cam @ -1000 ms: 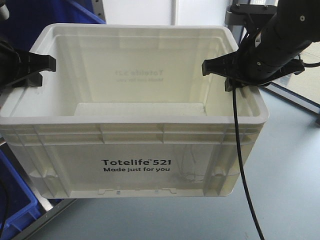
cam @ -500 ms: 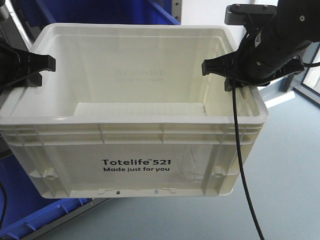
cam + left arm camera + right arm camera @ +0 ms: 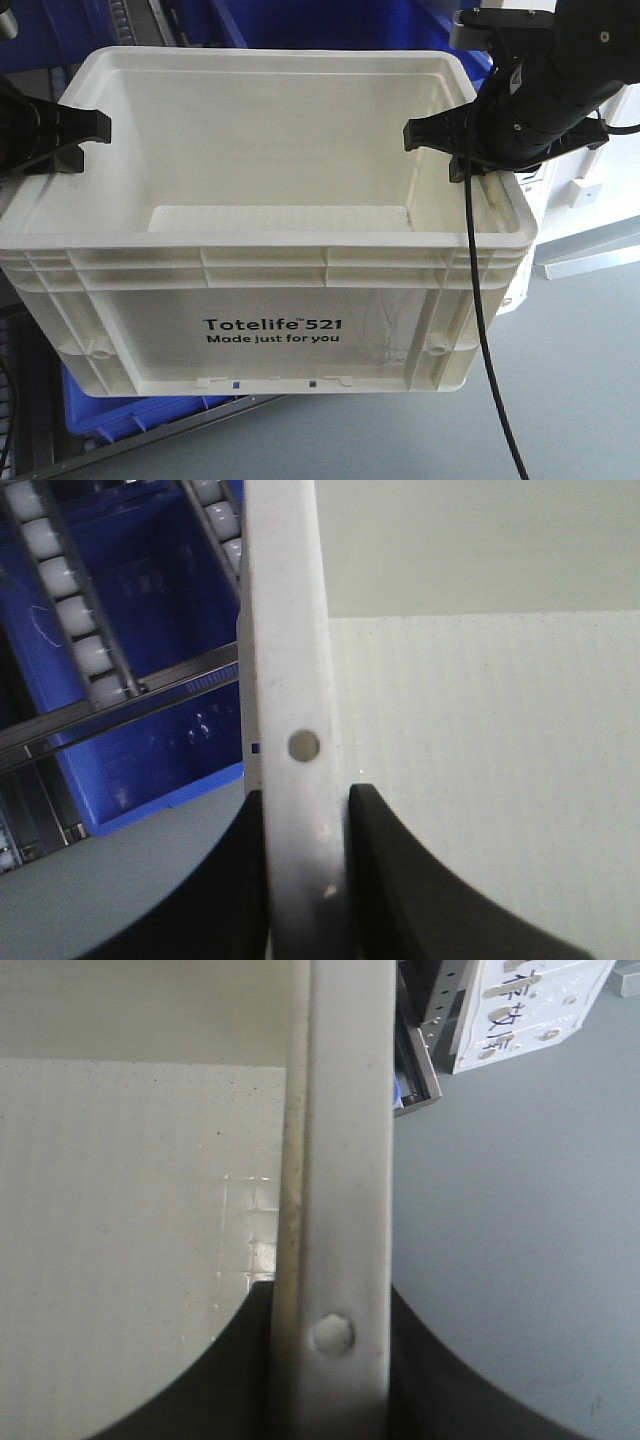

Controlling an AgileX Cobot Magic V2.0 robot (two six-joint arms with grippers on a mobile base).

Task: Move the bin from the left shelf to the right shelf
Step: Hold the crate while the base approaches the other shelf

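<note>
The bin (image 3: 270, 330) is a big white tote with black "Totelife 521" print, held up off the floor and filling the front view. My left gripper (image 3: 88, 140) is shut on its left rim, and my right gripper (image 3: 430, 150) is shut on its right rim. In the left wrist view the black fingers of the left gripper (image 3: 305, 800) pinch the white rim (image 3: 290, 680) from both sides. The right wrist view shows the right gripper (image 3: 330, 1295) clamped the same way on the rim (image 3: 340, 1160). The bin is empty.
Blue bins stand behind the tote (image 3: 330, 25) and below it (image 3: 150, 410). A roller shelf (image 3: 70, 610) with a blue bin (image 3: 150, 600) lies to the left. At the right are a white labelled unit (image 3: 530, 1010), grey floor (image 3: 580, 380) and a hanging black cable (image 3: 480, 330).
The bin and both grippers keep their place in the view. The blue bins and shelving behind them have slid to the right across the front view.
</note>
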